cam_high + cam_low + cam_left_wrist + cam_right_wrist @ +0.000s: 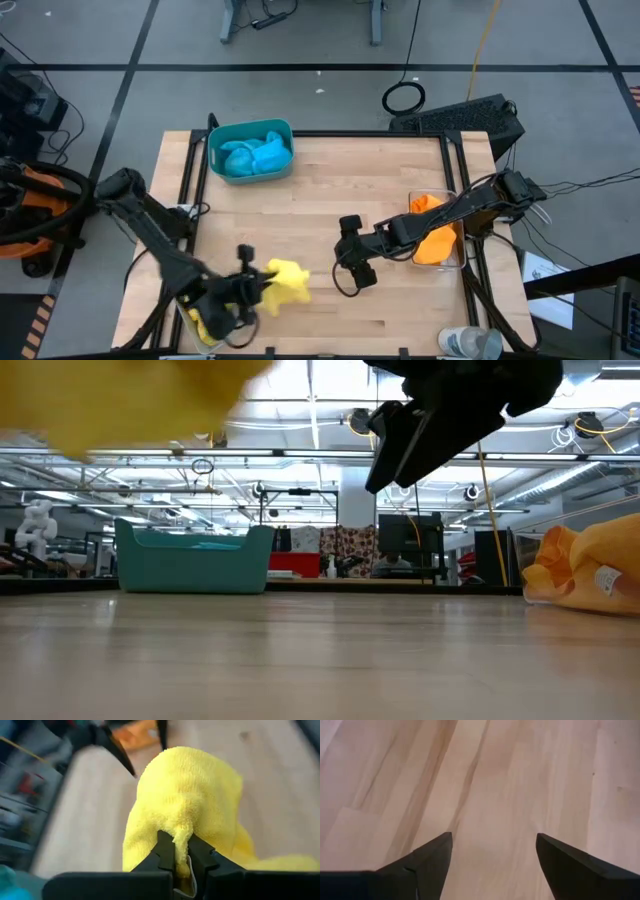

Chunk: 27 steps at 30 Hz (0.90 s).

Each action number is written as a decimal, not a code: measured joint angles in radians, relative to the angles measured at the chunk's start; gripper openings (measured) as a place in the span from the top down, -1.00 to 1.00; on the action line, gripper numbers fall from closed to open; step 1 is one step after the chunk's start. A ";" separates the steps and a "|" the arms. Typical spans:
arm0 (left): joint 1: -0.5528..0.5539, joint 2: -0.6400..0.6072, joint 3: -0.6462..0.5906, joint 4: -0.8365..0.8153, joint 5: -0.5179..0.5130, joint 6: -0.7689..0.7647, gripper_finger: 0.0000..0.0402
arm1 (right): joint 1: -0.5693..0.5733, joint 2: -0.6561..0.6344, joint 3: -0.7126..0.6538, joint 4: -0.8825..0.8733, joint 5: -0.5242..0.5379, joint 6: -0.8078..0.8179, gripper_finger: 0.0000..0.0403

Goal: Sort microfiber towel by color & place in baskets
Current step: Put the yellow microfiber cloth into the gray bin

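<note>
My left hand (262, 287) pinches a yellow towel (287, 283) tight between its fingers (167, 855), lower left of the high view over the worktop (330, 190). My right hand (352, 272) hangs wide and empty at centre. Blue towels (255, 155) fill the teal basket (250, 128), upper left; orange towels (435, 235) lie in the clear basket (460, 256) at right.

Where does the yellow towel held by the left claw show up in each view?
High view: yellow towel at lower centre-left, in the left claw.
Low view: a blurred yellow mass at top left, probably it.
Left wrist view: centre, pinched between the fingers.
Right wrist view: not in it.
Shared landmark: the teal basket, also in the low view.
</note>
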<state>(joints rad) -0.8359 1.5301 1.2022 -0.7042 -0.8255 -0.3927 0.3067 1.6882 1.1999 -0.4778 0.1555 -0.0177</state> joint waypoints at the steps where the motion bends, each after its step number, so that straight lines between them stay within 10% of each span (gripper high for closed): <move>1: -0.024 -0.015 0.000 -0.035 0.021 -0.063 0.92 | 0.005 0.000 0.000 -0.002 0.000 0.004 -0.39; 20: -0.402 -0.070 0.001 -0.428 0.266 -1.120 0.92 | 0.043 0.000 0.000 0.018 0.002 0.007 -0.39; 27: -0.407 0.024 0.001 -0.458 0.566 -1.331 0.92 | 0.043 0.000 -0.018 0.058 0.002 0.005 -0.39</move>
<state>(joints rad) -1.2428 1.5539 1.2030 -1.1624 -0.2596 -1.7234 0.3496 1.6878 1.1818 -0.4196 0.1570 -0.0129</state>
